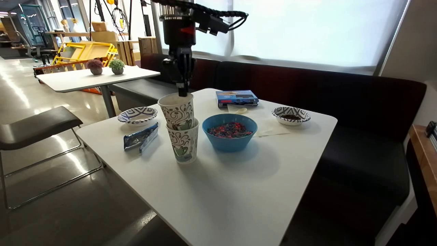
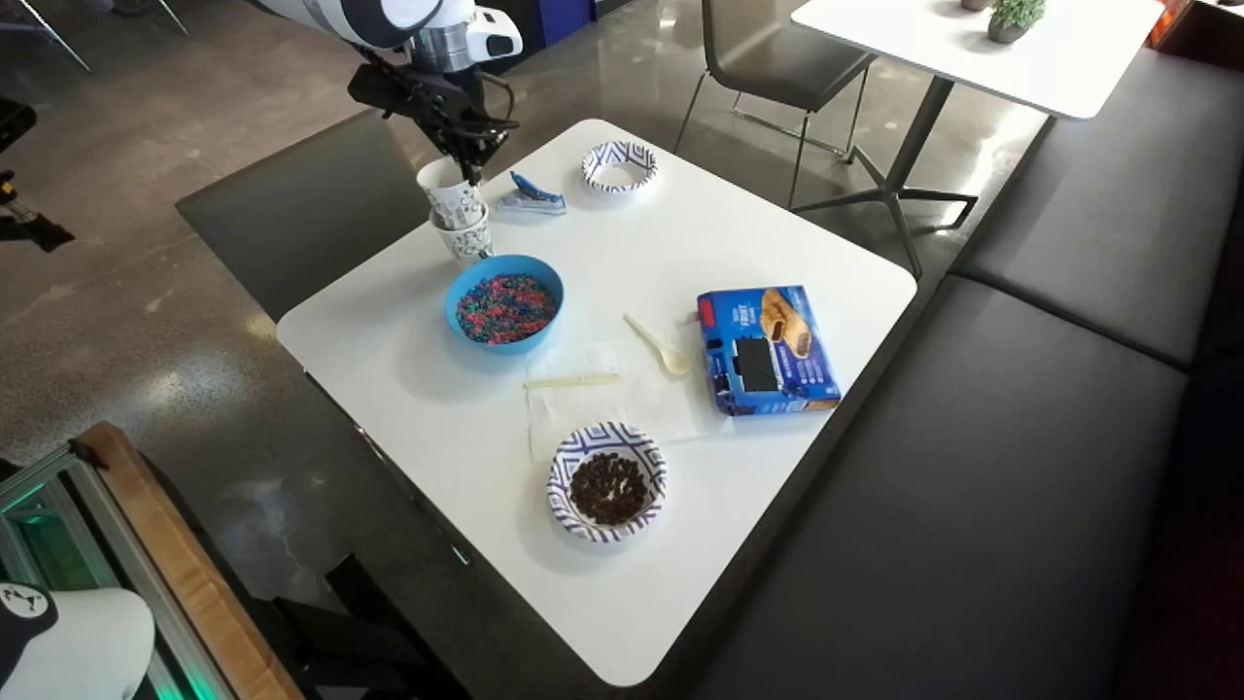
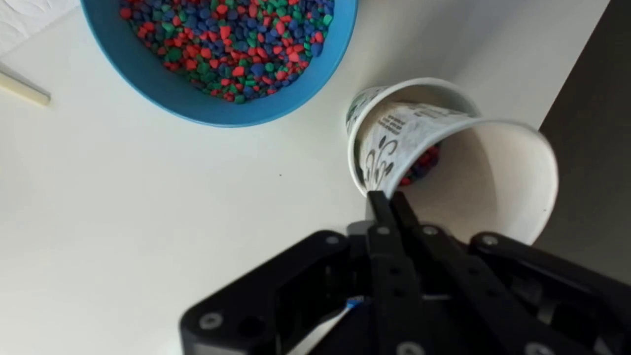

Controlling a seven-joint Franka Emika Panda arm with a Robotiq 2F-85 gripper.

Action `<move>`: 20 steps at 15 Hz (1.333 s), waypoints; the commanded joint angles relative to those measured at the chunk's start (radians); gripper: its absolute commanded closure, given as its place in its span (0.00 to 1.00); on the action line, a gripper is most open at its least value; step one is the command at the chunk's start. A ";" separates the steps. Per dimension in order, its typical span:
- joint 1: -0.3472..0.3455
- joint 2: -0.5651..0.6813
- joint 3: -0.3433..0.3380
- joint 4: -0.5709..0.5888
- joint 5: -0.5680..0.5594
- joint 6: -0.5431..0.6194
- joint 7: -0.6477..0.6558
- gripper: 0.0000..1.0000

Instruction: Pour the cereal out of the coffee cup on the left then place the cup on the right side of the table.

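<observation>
Pincer clamped on its rim, I hold the upper cup part-sunk and tilted in the lower cup, at eleven o'clock on the tabletop in an exterior view. If they wedge, lifting could drag both, spilling the coloured bits.

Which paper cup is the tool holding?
The upper cup, partly nested in the lower cup: the tool grips its rim; the lower one stands on the table.

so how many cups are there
2: the upper cup, its rim in the hand, and the lower cup, standing on the table around the upper one's base. Another inside the lower one could be hidden.
</observation>
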 commanded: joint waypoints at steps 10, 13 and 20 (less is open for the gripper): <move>-0.097 -0.296 -0.011 -0.195 0.147 -0.075 -0.056 0.99; -0.051 -0.352 -0.056 -0.225 -0.001 -0.132 0.094 0.99; 0.089 -0.295 -0.055 -0.166 -0.411 -0.302 0.477 0.99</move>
